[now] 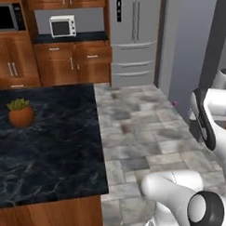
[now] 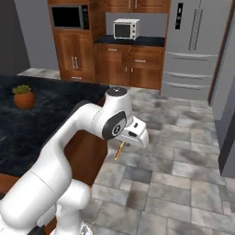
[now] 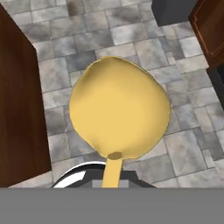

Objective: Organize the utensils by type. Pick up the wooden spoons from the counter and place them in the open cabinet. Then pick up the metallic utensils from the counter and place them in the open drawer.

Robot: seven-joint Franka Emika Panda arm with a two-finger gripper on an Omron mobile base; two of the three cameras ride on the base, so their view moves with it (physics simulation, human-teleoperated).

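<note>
Dark marbled worktop [image 1: 56,150] on a wooden island base, carrying a small potted plant [image 1: 20,112] in a terracotta pot near its far left side. Beyond it, a second dark worktop [image 1: 69,37] bears a white toaster oven [image 1: 62,26]. Grey stone-tiled floor [image 1: 134,128] alongside.

Grey stone floor [image 1: 143,127], wooden cabinets [image 1: 52,64]

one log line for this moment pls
phase: carrying | gripper: shut on wooden spoon | position: over tiled floor, beside island counter | cabinet placement: not yet done
</note>
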